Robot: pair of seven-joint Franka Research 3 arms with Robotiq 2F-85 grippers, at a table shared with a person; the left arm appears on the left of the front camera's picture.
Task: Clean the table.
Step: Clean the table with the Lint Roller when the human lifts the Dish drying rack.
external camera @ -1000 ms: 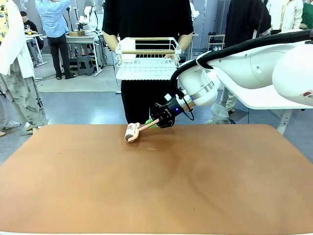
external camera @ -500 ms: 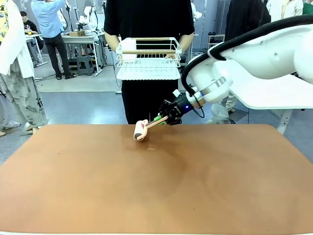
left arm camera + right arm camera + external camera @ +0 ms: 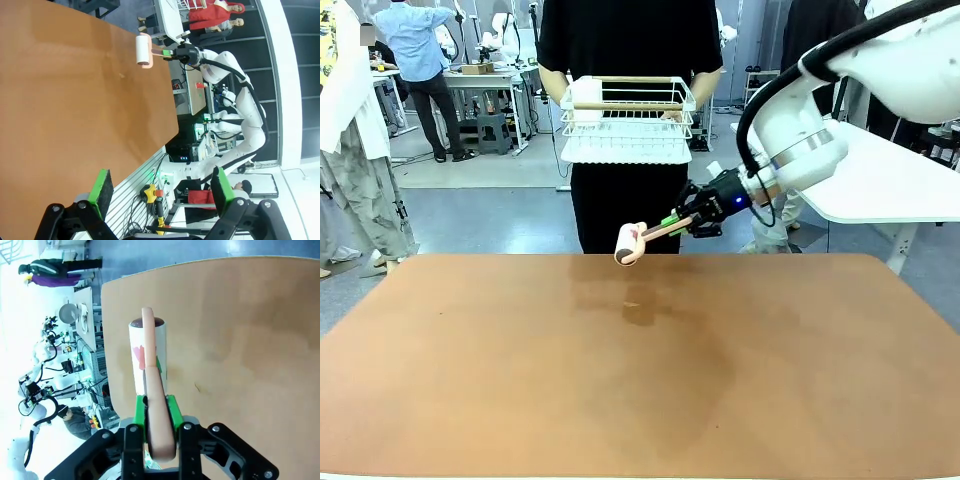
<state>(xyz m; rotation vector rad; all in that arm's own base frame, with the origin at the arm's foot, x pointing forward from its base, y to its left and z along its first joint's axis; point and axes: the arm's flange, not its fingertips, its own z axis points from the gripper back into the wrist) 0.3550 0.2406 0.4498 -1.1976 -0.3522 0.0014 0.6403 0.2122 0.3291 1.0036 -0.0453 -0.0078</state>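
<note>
The wide, matte reddish-brown surface (image 3: pixel 640 390) with rounded corners spreads across the foreground. The right claw (image 3: pixel 692 222) pinches the pink handle of a white lint roller (image 3: pixel 630 243), held tilted in the air just above the surface's far edge, its roll end pointing to the robot's left. Behind it a person holds a white wire basket (image 3: pixel 625 125) at chest height. The left claw (image 3: pixel 161 186) hangs spread over the near side, nothing between its green pads.
</note>
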